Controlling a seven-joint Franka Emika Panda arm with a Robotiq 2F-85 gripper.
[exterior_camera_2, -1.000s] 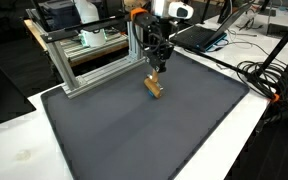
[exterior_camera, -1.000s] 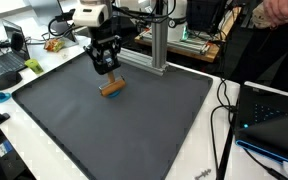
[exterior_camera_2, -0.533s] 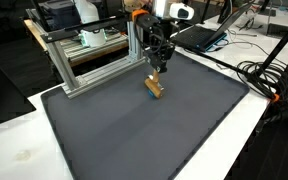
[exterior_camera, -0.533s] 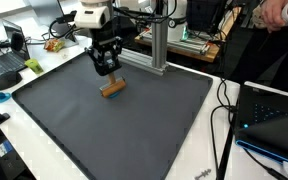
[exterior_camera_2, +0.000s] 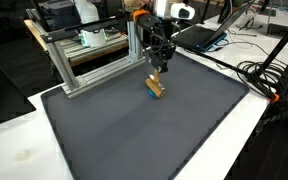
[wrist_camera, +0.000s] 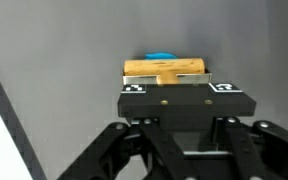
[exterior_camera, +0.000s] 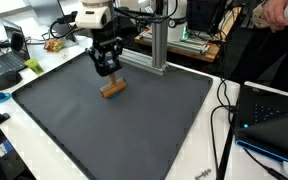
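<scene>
Pincer (exterior_camera: 106,68) holds a wooden block (exterior_camera: 112,88) by its handle, lifted over the dark mat (exterior_camera: 144,125) covering the bench (exterior_camera_2: 19,150), toward the mat's far edge near an aluminium frame (exterior_camera_2: 84,62). In the wrist view the block (wrist_camera: 165,69) sits crosswise just beyond the pincer's (wrist_camera: 179,92) tips, with a small blue piece (wrist_camera: 162,56) showing behind it. The pincer grips the block; how far apart its jaws stand cannot be told.
</scene>
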